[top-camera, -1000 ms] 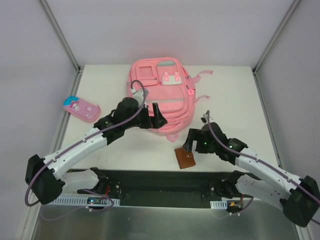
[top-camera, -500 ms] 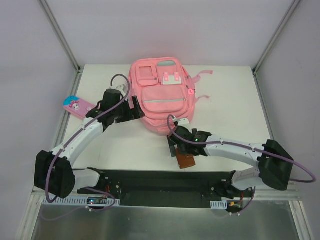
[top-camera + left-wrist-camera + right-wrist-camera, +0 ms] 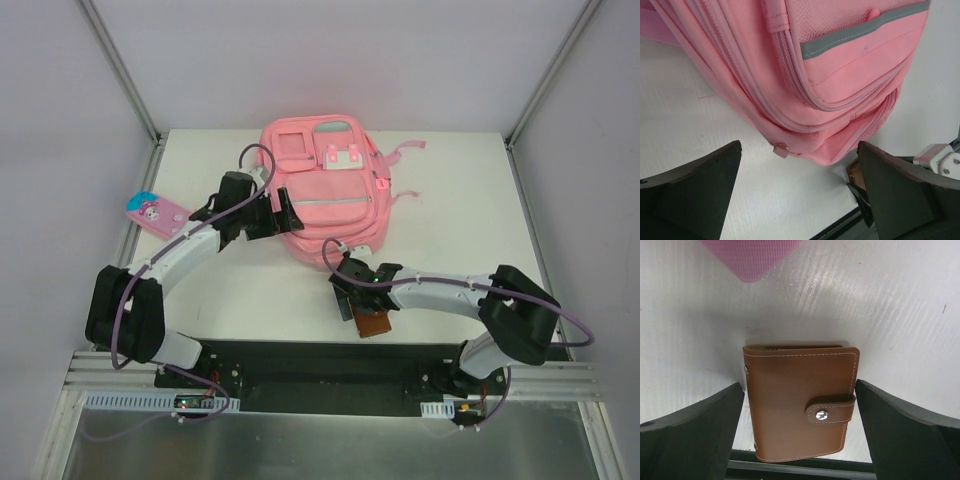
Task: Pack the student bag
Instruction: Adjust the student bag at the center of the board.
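- the student bag (image 3: 325, 190) is lying flat at the far middle of the table (image 3: 460, 200).
- the left gripper (image 3: 799, 146) is hovering at the bag's near-left corner, spread wide, grasping nothing.
- the right gripper (image 3: 799, 384) is sitting released, straddling a brown wallet (image 3: 800, 405).

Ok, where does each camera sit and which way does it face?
Top external: above, behind the bases, looking down on the student bag, left gripper and right gripper.
Left wrist: faces the bag's lower corner, left gripper open at bottom.
Right wrist: looks down on the wallet, right gripper open beside it.
Shared: bag and wallet, in all three.
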